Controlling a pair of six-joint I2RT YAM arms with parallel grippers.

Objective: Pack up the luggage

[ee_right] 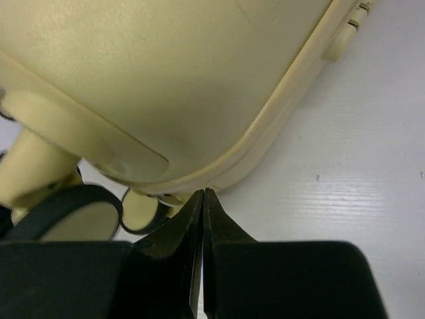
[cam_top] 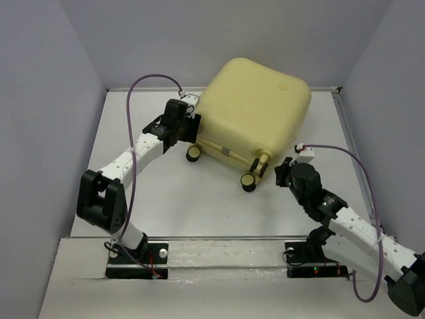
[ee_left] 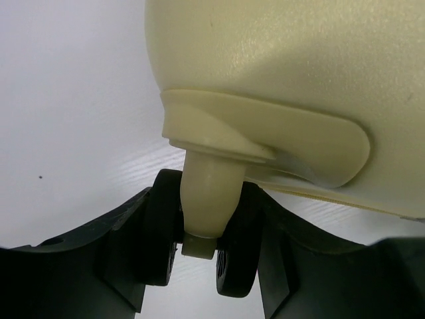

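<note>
The luggage (cam_top: 255, 109) is a pale-yellow hard-shell suitcase lying shut at the back middle of the table. My left gripper (cam_top: 192, 127) is at its left side. In the left wrist view the jaws (ee_left: 202, 236) are closed on a twin black wheel (ee_left: 236, 256) under a cream wheel leg (ee_left: 206, 193) of the luggage (ee_left: 285, 66). My right gripper (cam_top: 284, 169) is at the near right corner. Its fingertips (ee_right: 204, 194) are pressed together with nothing seen between them, just clear of the luggage (ee_right: 166, 73) beside a wheel (ee_right: 66, 212).
Two more wheels (cam_top: 193, 153) (cam_top: 248, 181) stick out on the luggage's near side. The white table (cam_top: 199, 206) is walled by grey panels on the left, right and back. Purple cables (cam_top: 133, 100) loop above both arms.
</note>
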